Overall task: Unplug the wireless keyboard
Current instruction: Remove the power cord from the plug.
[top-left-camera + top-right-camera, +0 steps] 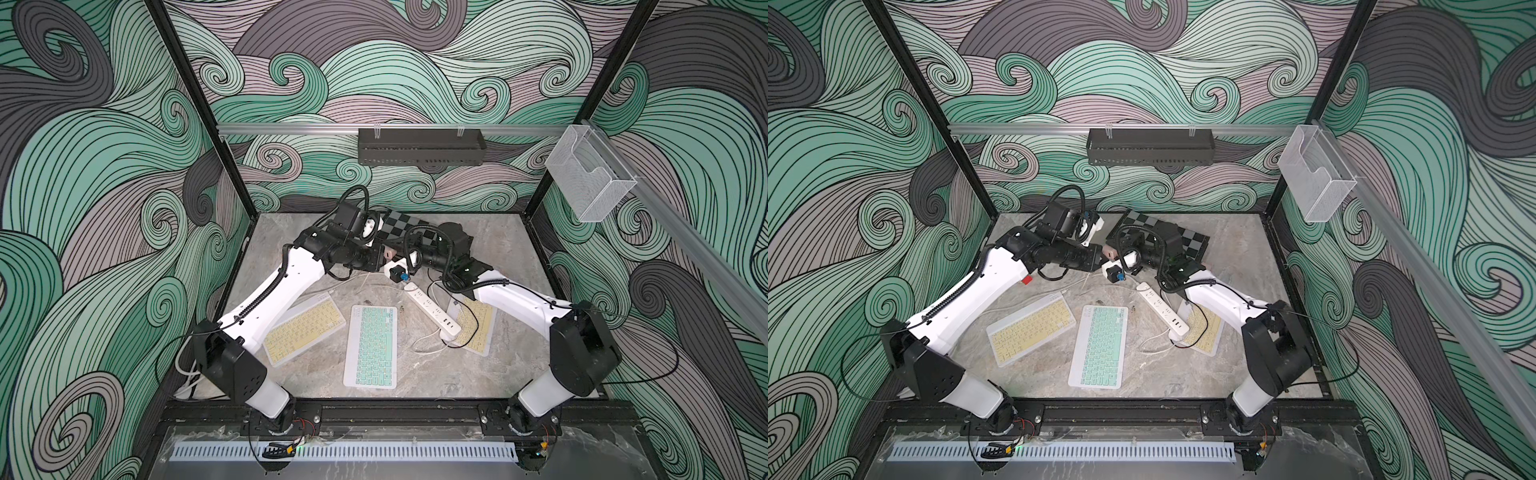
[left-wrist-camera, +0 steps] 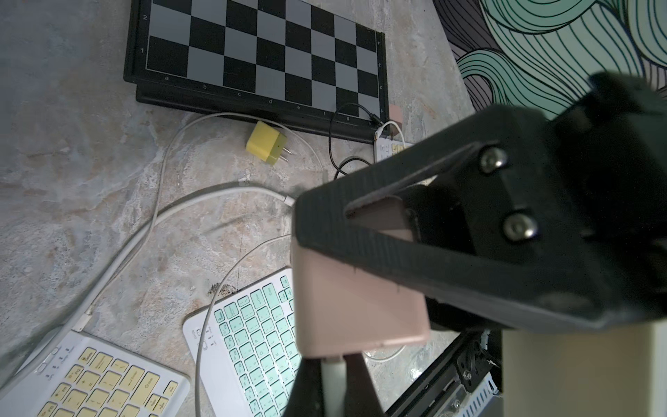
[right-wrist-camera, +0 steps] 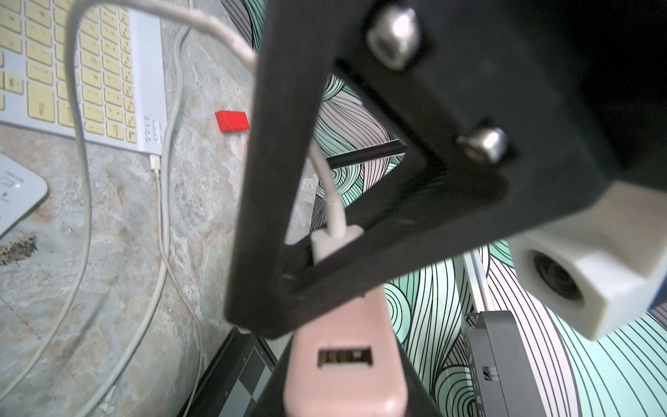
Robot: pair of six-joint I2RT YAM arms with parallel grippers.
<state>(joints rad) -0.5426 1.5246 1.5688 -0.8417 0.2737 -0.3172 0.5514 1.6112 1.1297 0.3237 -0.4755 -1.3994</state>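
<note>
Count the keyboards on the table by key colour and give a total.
Yellow-keyed keyboards: 2
Mint-keyed keyboard: 1
Total: 3

Blocked at back centre: right fingers clamped on adapter (image 2: 357,299), left fingers on its plug (image 3: 334,242), both forearms converging there, chessboard (image 1: 399,226) just behind. Just in front, cluttered by strip (image 1: 432,309), loose cables (image 2: 158,216) and yellow charger (image 2: 267,142); red block (image 3: 232,120) beside left forearm. Mid-worktop taken by green keyboard (image 1: 371,345), flanked by left yellow keyboard (image 1: 301,328) and right yellow keyboard (image 1: 478,328), the latter partly under strip and right forearm. Narrow bare lanes between keyboards. Open worktop (image 1: 436,374) along the front edge and in both back corners.
</note>
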